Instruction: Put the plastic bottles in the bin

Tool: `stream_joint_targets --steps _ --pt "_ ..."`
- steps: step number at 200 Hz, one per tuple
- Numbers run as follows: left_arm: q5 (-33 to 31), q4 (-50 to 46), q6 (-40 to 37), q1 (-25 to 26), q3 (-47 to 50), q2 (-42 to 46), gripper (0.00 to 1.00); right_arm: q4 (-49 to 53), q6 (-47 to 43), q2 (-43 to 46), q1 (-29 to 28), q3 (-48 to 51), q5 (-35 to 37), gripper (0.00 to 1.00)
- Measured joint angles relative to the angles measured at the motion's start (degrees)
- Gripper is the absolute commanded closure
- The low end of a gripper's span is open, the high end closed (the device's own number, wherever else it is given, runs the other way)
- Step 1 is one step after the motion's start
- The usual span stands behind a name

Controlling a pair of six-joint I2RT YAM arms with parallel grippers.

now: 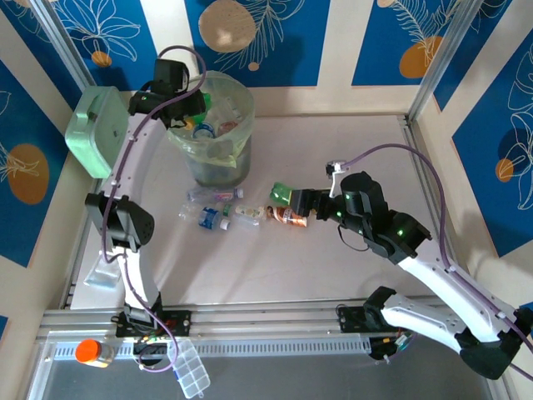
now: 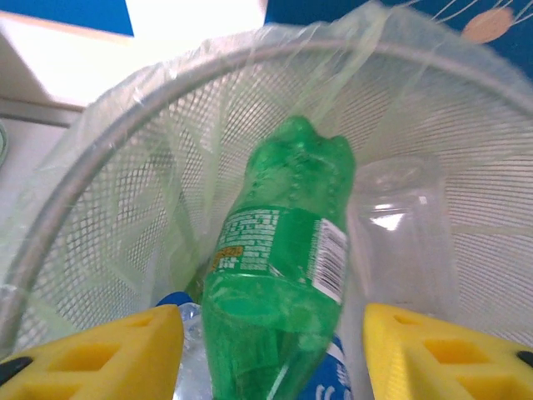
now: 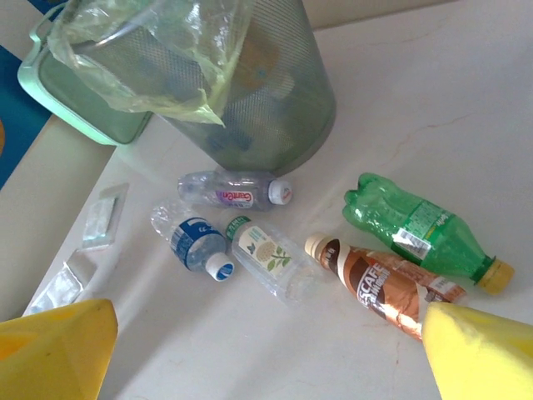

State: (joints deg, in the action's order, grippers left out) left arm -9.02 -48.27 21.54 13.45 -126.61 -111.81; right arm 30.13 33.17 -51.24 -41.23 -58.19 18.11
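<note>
Blue leaf-patterned panels wall in a pale table (image 1: 350,267). The bin (image 1: 218,162) stands toward the upper left of the top view, with a mint-green box (image 1: 98,129) beside it.

The left gripper (image 2: 273,333) hangs over the bin's mouth with its yellow fingers (image 2: 100,350) spread. A green bottle (image 2: 279,258) sits between them, base first toward the mesh. A narrow gap shows on either side of it, so the gripper looks open and the bottle loose rather than clamped. Other bottles lie below it inside the bin.

To finish this drop cleanly, I would hold the fingers wide above the opening until the bottle is clear of them. Then I would lift straight up, so that nothing snags the thin bag liner (image 2: 166,167).

The right gripper (image 3: 268,321) is open and empty above five bottles lying on the table near the bin's foot:
- a clear bottle (image 3: 237,190) just beside the bin;
- a blue-labelled bottle (image 3: 193,242);
- a white-labelled bottle (image 3: 266,258);
- a brown coffee bottle (image 3: 379,279);
- a second green bottle (image 3: 420,225) at the right of the group.

These are round and likely to roll. The next grasp should probably straddle one body across its width, starting with an outer bottle so its neighbours are not knocked.
</note>
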Motion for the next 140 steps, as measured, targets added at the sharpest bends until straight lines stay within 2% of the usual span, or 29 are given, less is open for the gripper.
stream_joint_targets --steps 20,73,85,140 --pt "0.0 3.5 1.6 0.4 5.9 6.8 0.35 0.3 -0.7 -0.4 0.0 -1.0 -0.5 0.06" --pt "-0.6 17.5 13.1 1.5 37.7 38.1 0.26 0.7 -1.2 -0.4 -0.1 -1.0 -2.7 0.06" --pt "-1.7 17.8 16.5 1.5 42.6 43.5 0.23 0.3 -1.2 -0.2 -0.2 -0.4 -2.7 0.07" --pt "-5.6 12.5 35.7 1.5 64.0 61.5 0.22 0.0 0.5 0.6 -0.4 2.4 -0.8 0.08"
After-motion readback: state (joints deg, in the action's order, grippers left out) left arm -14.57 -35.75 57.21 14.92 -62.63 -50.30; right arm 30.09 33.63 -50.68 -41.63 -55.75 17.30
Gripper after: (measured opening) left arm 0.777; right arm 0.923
